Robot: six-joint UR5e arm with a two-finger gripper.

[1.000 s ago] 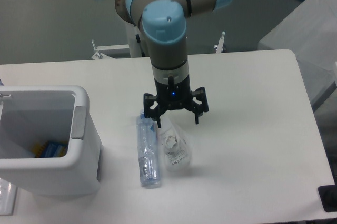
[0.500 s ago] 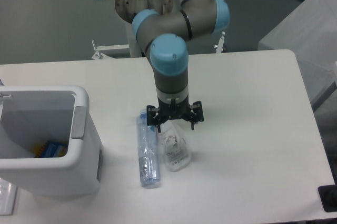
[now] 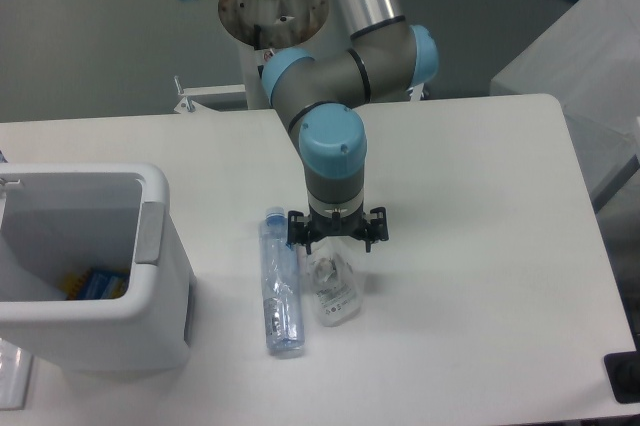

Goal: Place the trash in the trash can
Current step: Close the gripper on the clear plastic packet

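A slim clear bottle with a pale blue cap lies on the white table, its length running front to back. Just to its right lies a small clear pouch with white print. My gripper hangs open, pointing straight down, low over the far end of the pouch, with one finger on each side of it. Nothing is held between the fingers. The white trash can stands at the left, open at the top, with a grey side panel facing the bottle.
Blue and yellow items lie at the bottom of the trash can. A black object sits at the table's front right corner. The table's right edge drops off toward a grey surface.
The arm has descended over the last second, bringing the open gripper from well above the pouch down close to it. The bottle and the pouch have stayed in place.
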